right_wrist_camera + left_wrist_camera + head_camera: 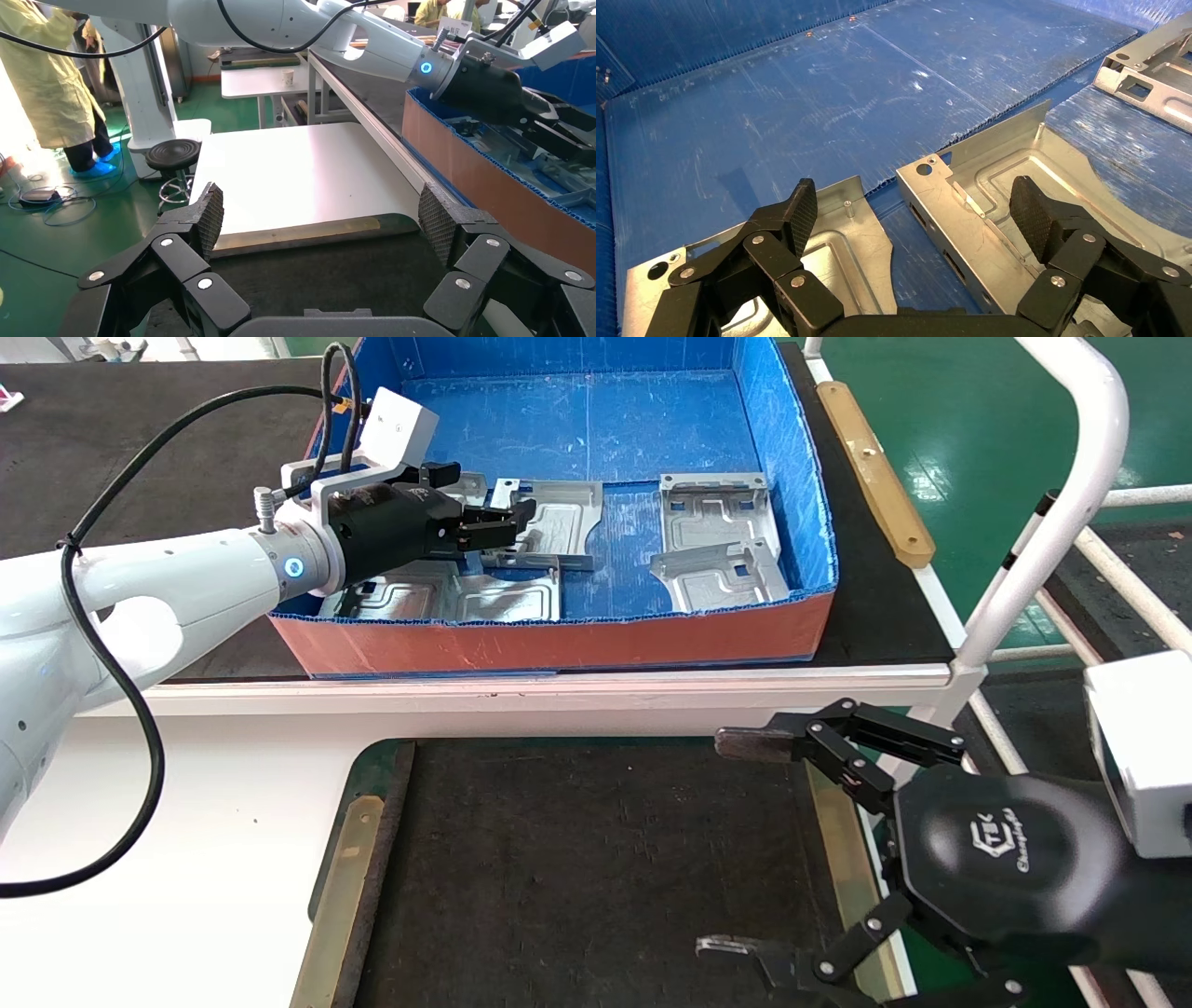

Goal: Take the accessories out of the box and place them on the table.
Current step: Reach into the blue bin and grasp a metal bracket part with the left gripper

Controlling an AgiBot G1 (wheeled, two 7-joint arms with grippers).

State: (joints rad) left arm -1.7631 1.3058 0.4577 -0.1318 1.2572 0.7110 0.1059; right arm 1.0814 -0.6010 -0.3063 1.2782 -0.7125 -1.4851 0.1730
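Note:
The box [559,635] is blue inside with an orange-red front wall and stands on the far bench. Several silvery plates lie in it: a stack at the front left [466,598], one in the middle [559,519], two at the right [717,509]. My left gripper [498,526] is open and empty, low inside the box. In the left wrist view it [916,210] straddles the raised edge of the middle plate [975,225], with another plate [842,246] under one finger. My right gripper [736,845] is open and empty over the right edge of the black mat [596,859]; it also shows in the right wrist view [323,217].
The white table [205,822] carries the mat with tan strips [345,868] along its sides. A white tubular rail [1052,523] rises at the right. The black bench [140,439] extends left of the box. A person [49,84] and a stool [172,151] are beyond the table.

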